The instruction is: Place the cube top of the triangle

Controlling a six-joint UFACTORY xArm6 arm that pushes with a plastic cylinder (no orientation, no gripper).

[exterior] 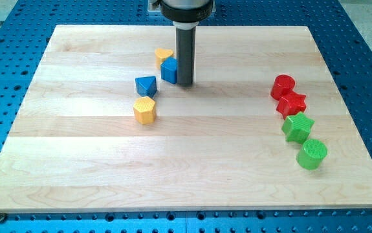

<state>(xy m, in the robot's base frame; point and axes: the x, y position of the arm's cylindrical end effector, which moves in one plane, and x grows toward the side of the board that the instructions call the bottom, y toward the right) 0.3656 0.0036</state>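
Note:
The blue cube [168, 70] sits near the view's top centre of the wooden board [76, 162]. The blue triangle [145, 85] lies just below and to the left of it, a small gap apart. My tip [185, 83] stands right against the cube's right side. A yellow heart [164, 55] lies just above the cube, touching or nearly touching it. A yellow hexagon [145, 110] sits below the triangle.
At the view's right stand a red cylinder [282, 86], a red star [292, 103], a green star [297, 127] and a green cylinder [312, 154] in a downward line. A blue perforated table [4, 77] surrounds the board.

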